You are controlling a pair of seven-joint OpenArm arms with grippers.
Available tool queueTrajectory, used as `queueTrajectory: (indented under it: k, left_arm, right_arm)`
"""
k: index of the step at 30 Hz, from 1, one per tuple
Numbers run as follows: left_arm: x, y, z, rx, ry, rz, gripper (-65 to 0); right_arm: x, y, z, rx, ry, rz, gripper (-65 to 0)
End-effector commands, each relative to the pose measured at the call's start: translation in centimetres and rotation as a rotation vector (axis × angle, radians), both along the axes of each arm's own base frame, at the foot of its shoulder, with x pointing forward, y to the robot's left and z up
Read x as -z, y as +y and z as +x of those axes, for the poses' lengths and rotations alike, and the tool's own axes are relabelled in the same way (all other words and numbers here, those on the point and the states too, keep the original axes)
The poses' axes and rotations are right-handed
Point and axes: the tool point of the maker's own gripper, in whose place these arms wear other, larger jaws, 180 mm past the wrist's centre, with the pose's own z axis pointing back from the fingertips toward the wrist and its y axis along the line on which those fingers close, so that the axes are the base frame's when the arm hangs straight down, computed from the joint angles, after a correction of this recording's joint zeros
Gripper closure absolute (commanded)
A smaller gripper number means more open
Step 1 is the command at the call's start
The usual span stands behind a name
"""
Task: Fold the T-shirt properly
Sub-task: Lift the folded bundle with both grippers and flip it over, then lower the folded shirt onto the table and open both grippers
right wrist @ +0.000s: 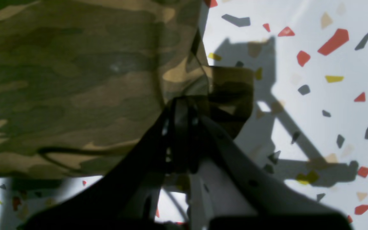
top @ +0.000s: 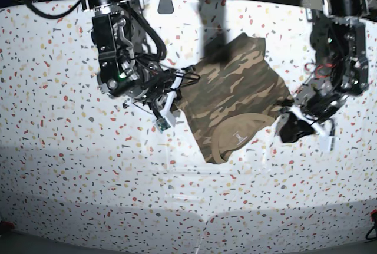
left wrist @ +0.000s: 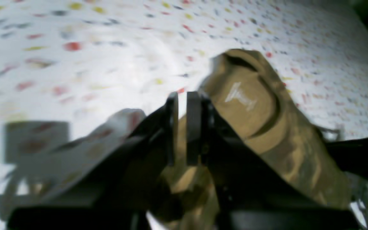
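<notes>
The T-shirt (top: pixel 235 98) lies mid-table, a little toward the far edge, bunched into a slanted shape with its tan collar and small label turned toward the near edge. It looks light, limp and unslippery — cloth that sags from any pinch and creases where it drops, so hold is best taken at hems, sleeve ends or shoulder seams, with two points lifted together to keep a panel flat.

The right gripper (right wrist: pixel 184 105) has its jaws pressed together on a folded bit of camouflage edge, seemingly a sleeve or corner, at the side of the shirt nearer the table's left edge as the base view shows it. The left gripper (left wrist: pixel 182 108) stands at the opposite side of the shirt; its jaws are nearly together with a thin slit between, and cloth runs beneath and around them, but whether any lies in that slit I cannot tell.

The left wrist view alone shows the inside collar and label close up, blurred. The right wrist view alone shows the pinched fold and a dark cable on the cloth. Only the base view gives the whole outline and both arms flanking it on the speckled table (top: pixel 70 165)
</notes>
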Motion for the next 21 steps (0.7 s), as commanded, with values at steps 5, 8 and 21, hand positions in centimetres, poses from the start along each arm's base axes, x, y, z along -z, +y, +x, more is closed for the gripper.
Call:
queueTrajectory:
  k: [5, 8, 21]
  left_arm:
    - [-1.4, -0.7, -3.3, 0.021, -0.026, 0.031, -4.7]
    - [-0.5, -1.3, -6.2, 0.031, 0.0, 0.025, -4.7]
    - [3.2, -2.7, -12.9, -0.06, 0.116, -0.116, -4.7]
  right_arm:
    - [-0.9, 0.1, 0.8, 0.004, -0.028, 0.006, 0.0]
    - [-0.9, 0.2, 0.8, 0.004, -0.028, 0.006, 0.0]
    - [-0.9, 0.4, 0.8, 0.004, -0.025, 0.014, 0.0]
